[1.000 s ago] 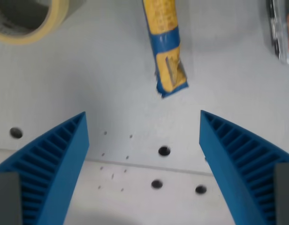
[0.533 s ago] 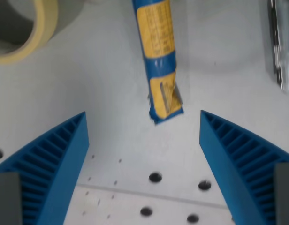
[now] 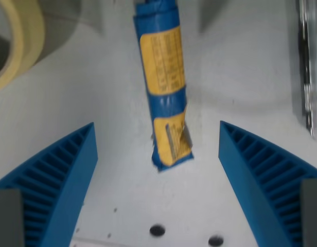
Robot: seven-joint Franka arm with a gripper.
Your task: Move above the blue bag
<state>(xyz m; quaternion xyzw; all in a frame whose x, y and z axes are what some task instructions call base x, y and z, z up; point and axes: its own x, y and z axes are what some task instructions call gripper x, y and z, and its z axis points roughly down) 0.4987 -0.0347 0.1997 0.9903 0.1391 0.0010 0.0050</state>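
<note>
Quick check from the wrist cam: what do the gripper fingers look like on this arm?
The gripper has two bright blue fingers, wedge-shaped and tapering to points, with ribbed, slatted inner faces. Each is mounted on a grey block at the bottom corners of the view. No cables or markings show.

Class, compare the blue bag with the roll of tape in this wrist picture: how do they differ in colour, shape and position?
The blue bag is blue with yellow labels; the roll of tape is pale cream. The bag is long and rolled narrow; the tape is a ring with an open middle. The bag lies near the centre, reaching down between the fingers of the hand; the tape sits cut off at the wrist view's upper left. Both rest on the white table.
</note>
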